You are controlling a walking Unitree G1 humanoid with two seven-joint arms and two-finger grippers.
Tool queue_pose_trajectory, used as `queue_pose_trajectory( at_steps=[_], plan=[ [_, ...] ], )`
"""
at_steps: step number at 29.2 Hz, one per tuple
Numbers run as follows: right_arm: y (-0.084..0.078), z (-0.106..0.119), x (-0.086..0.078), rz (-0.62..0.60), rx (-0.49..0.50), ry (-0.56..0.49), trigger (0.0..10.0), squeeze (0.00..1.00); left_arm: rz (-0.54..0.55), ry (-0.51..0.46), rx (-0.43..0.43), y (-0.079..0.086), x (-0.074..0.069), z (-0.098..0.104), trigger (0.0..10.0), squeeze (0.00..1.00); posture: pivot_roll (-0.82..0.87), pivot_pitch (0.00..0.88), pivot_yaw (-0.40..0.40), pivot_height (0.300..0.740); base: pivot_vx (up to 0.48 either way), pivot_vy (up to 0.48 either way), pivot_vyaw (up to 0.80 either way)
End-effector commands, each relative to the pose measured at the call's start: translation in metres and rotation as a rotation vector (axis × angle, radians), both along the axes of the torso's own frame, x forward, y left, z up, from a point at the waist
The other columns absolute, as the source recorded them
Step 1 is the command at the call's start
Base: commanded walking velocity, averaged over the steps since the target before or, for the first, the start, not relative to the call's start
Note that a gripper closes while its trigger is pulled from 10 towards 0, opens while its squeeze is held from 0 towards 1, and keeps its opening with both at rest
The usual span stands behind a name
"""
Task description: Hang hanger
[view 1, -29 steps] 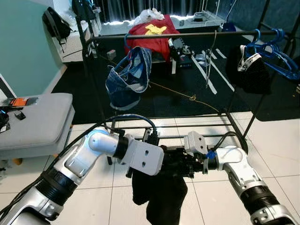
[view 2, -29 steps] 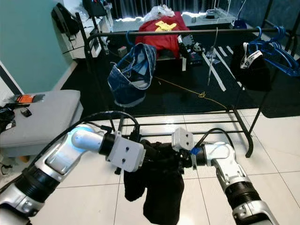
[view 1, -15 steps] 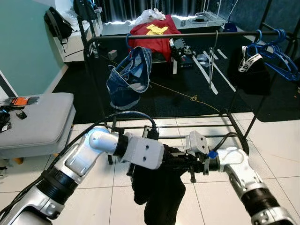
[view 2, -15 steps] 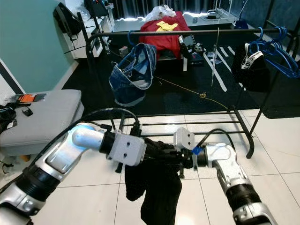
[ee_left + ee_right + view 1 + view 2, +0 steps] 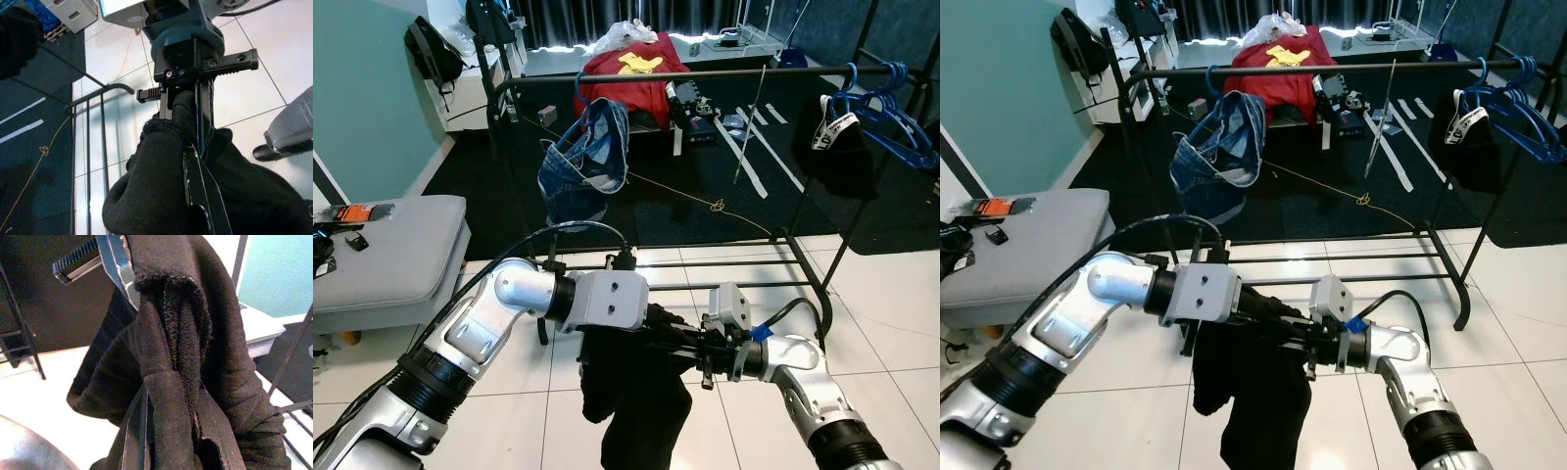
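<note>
- Mostly, the hanger itself is hard to make out: the black garment [image 5: 641,401] is bunched over it, and no hook or bar can be told apart from the cloth and the fingers.
- Both grippers meet low before the robot, above the white tiled floor [image 5: 891,313], short of the clothes rack [image 5: 705,74].
- Left gripper [image 5: 680,338] reaches toward the right gripper [image 5: 703,354]; the dark bundle hangs between and below them, its long axis running downward.
- In the left wrist view its fingers [image 5: 203,196] are pressed into the dark fabric, clamped on it.
- In the right wrist view black fingers [image 5: 139,426] close against a fold of the same cloth.
- Blue hangers [image 5: 891,108] crowd the rail's right end; a denim garment [image 5: 582,162] hangs at its left.
</note>
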State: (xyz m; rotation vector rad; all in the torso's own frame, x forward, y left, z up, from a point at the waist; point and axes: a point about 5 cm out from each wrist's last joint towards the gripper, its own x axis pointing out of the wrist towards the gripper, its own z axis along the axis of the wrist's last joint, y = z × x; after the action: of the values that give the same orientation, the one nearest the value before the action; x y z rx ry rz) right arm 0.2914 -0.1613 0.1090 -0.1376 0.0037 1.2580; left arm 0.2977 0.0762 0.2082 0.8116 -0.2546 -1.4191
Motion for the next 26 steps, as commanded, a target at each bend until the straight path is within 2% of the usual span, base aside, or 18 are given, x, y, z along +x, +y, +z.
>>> queue_pose_trajectory(
  at_steps=[1,4,6,7,8,9,10,11,12,13,15,16,18,19,21,23,26],
  plan=[
    [-0.012,-0.025,-0.010,-0.059,-0.040,0.127,0.0,0.00,0.026,-0.081,-0.146,0.007,0.005,0.034,10.0,0.00,0.07,0.054,0.057,0.740,0.000,0.000,0.00],
    [-0.012,-0.027,-0.012,-0.064,-0.035,0.134,0.0,0.00,0.036,-0.066,-0.187,0.007,0.006,0.037,10.0,0.00,0.07,0.054,0.057,0.740,0.000,0.000,0.00],
    [-0.013,-0.030,-0.015,-0.075,-0.027,0.145,0.0,0.00,0.070,0.012,-0.332,0.010,0.010,0.043,10.0,0.00,0.07,0.055,0.055,0.740,0.000,0.000,0.00],
    [-0.013,-0.030,-0.015,-0.075,-0.027,0.145,0.0,0.00,0.070,0.012,-0.332,0.010,0.010,0.043,10.0,0.00,0.07,0.055,0.055,0.740,0.000,0.000,0.00],
    [-0.013,-0.031,-0.016,-0.078,-0.023,0.149,0.0,0.00,0.085,0.053,-0.397,0.011,0.012,0.045,10.0,0.00,0.07,0.056,0.055,0.740,0.000,0.000,0.00],
    [-0.013,-0.031,-0.016,-0.078,-0.023,0.149,0.0,0.00,0.085,0.053,-0.397,0.011,0.012,0.045,10.0,0.00,0.07,0.056,0.055,0.740,0.000,0.000,0.00],
    [-0.013,-0.032,-0.017,-0.083,-0.017,0.153,0.0,0.00,0.098,0.096,-0.464,0.013,0.014,0.047,10.0,0.00,0.07,0.057,0.054,0.740,0.000,0.000,0.00],
    [-0.013,-0.032,-0.017,-0.083,-0.017,0.153,0.0,0.00,0.098,0.096,-0.464,0.013,0.014,0.047,10.0,0.00,0.07,0.057,0.054,0.740,0.000,0.000,0.00],
    [-0.014,-0.032,-0.018,-0.088,-0.009,0.157,0.0,0.00,0.114,0.148,-0.539,0.015,0.017,0.050,10.0,0.00,0.07,0.058,0.055,0.740,0.000,0.000,0.00],
    [-0.014,-0.032,-0.018,-0.088,-0.009,0.157,0.0,0.00,0.114,0.148,-0.539,0.015,0.017,0.050,10.0,0.00,0.07,0.058,0.055,0.740,0.000,0.000,0.00],
    [-0.014,-0.032,-0.019,-0.095,0.001,0.159,0.0,0.00,0.168,0.267,-0.669,0.021,0.025,0.054,10.0,0.00,0.07,0.060,0.057,0.740,0.000,0.000,0.00],
    [-0.014,-0.032,-0.019,-0.095,0.001,0.159,0.0,0.00,0.168,0.267,-0.669,0.021,0.025,0.054,10.0,0.00,0.07,0.060,0.057,0.740,0.000,0.000,0.00],
    [-0.015,-0.031,-0.019,-0.100,0.006,0.159,0.0,0.00,0.218,0.358,-0.719,0.025,0.031,0.053,10.0,0.00,0.06,0.060,0.058,0.740,0.000,0.000,0.00],
    [-0.015,-0.031,-0.019,-0.100,0.006,0.159,0.0,0.00,0.218,0.358,-0.719,0.025,0.031,0.053,10.0,0.00,0.06,0.060,0.058,0.740,0.000,0.000,0.00],
    [-0.015,-0.030,-0.019,-0.103,0.010,0.157,0.0,0.00,0.281,0.457,-0.710,0.027,0.036,0.047,10.0,0.00,0.07,0.062,0.057,0.740,0.000,0.000,0.00],
    [-0.015,-0.030,-0.018,-0.104,0.010,0.157,0.0,0.00,0.299,0.465,-0.704,0.027,0.038,0.046,10.0,0.00,0.07,0.062,0.057,0.740,0.000,0.000,0.00],
    [-0.015,-0.029,-0.018,-0.105,0.012,0.155,0.0,0.00,0.343,0.545,-0.685,0.028,0.040,0.040,10.0,0.00,0.07,0.062,0.056,0.740,0.000,0.000,0.00]
  ],
)
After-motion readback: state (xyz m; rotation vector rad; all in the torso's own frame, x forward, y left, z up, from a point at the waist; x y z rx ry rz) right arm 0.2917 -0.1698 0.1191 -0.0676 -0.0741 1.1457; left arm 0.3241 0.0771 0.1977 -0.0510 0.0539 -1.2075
